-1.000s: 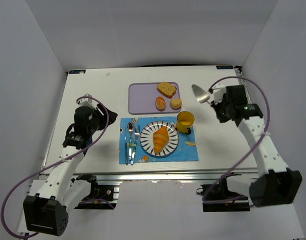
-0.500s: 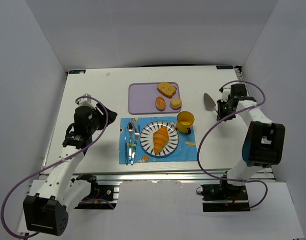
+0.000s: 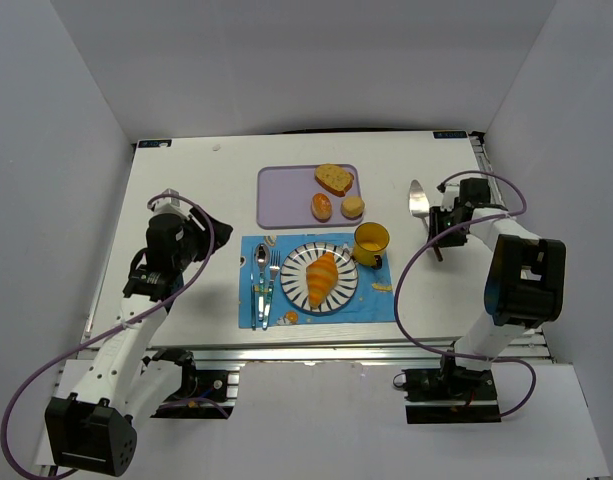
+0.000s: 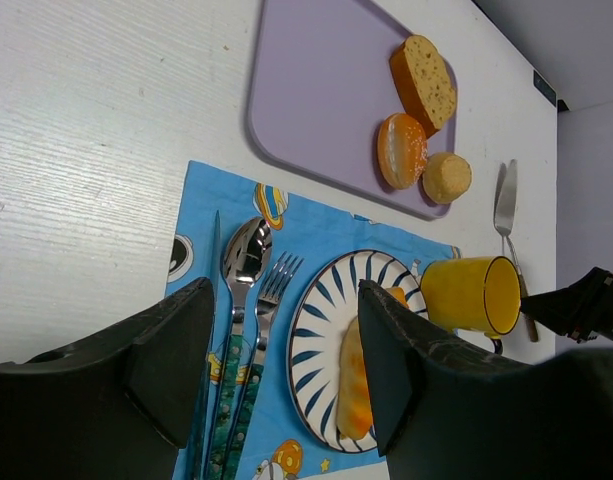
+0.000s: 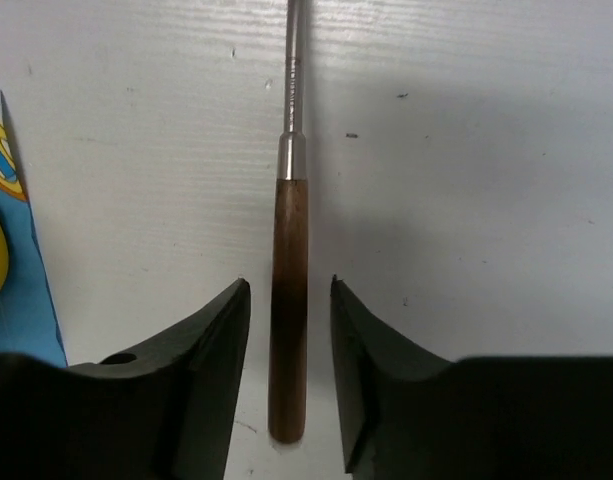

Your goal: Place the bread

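The bread, a golden-orange croissant [image 3: 322, 277], lies on a blue-striped white plate [image 3: 296, 272] on the blue placemat [image 3: 381, 305]. In the left wrist view the croissant [image 4: 354, 385] shows between my fingers, on the plate [image 4: 321, 340]. My left gripper [image 3: 208, 228] [image 4: 286, 290] is open and empty, left of the placemat. My right gripper [image 3: 452, 214] [image 5: 289, 285] is open. Its jaws straddle the wooden handle of a cake server [image 3: 417, 197] [image 5: 288, 230] lying on the table, with a gap on each side.
A purple tray [image 3: 281, 195] at the back holds a bread slice [image 3: 334, 178] and two small rolls [image 3: 322, 206]. A yellow mug [image 3: 371, 241] stands right of the plate. A spoon [image 3: 260, 257], fork [image 3: 273, 270] and knife lie on the placemat's left part.
My right arm swung the cake server from mid-air to the right and down onto the table; the jaws now stand apart from its handle. My left arm barely moved.
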### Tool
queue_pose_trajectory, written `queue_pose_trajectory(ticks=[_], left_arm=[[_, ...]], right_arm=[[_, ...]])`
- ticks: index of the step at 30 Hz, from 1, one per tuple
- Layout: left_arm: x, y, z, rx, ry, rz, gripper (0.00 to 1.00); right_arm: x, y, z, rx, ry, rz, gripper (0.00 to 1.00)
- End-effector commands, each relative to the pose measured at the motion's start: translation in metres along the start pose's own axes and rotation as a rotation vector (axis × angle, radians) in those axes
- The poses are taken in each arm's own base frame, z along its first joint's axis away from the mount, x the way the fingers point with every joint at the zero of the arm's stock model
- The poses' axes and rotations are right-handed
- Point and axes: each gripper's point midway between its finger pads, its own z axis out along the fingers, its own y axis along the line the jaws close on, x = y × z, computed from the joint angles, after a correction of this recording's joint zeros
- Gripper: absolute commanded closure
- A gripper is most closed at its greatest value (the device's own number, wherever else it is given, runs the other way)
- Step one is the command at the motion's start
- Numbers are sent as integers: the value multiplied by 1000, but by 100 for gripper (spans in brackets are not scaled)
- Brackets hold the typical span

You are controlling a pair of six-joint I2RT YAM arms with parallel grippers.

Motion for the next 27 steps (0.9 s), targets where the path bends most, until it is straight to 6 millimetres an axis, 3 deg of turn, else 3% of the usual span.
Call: queue_pose_trajectory(ticks=[1, 5, 9, 11, 12, 14, 16, 22, 25, 27], left_arm=[[-9, -6, -5, 4, -22, 9, 31], [-10, -7, -5, 7, -26, 8, 31], [-10, -6, -8, 3, -28, 7, 31], [-10, -5, -9, 1, -33, 9, 31], [-11, -5, -9, 0, -34, 8, 31], [-10, -6, -10, 4, -34, 8, 31], [-10, -6, -10, 7, -32, 6, 31], [-13, -9, -10, 13, -33, 16, 31], [-11, -8, -10, 10, -27, 18, 31], [-10, -8, -10, 7, -24, 17, 31]], right_arm=[[-4, 1, 1, -19, -30, -2, 55], [-5, 1, -6, -13, -38, -22, 52], [-19, -1, -26, 8, -68, -69, 51], [-36, -4, -46, 30, -108, -133, 31], [-45, -3, -58, 39, -140, -162, 28], [-66, -5, -78, 61, -198, -206, 11], [-88, -2, -101, 76, -282, -229, 11], [-142, 26, -149, 37, -464, -175, 11], [-147, 51, -150, -27, -457, -203, 11], [-149, 79, -153, -96, -470, -266, 10]])
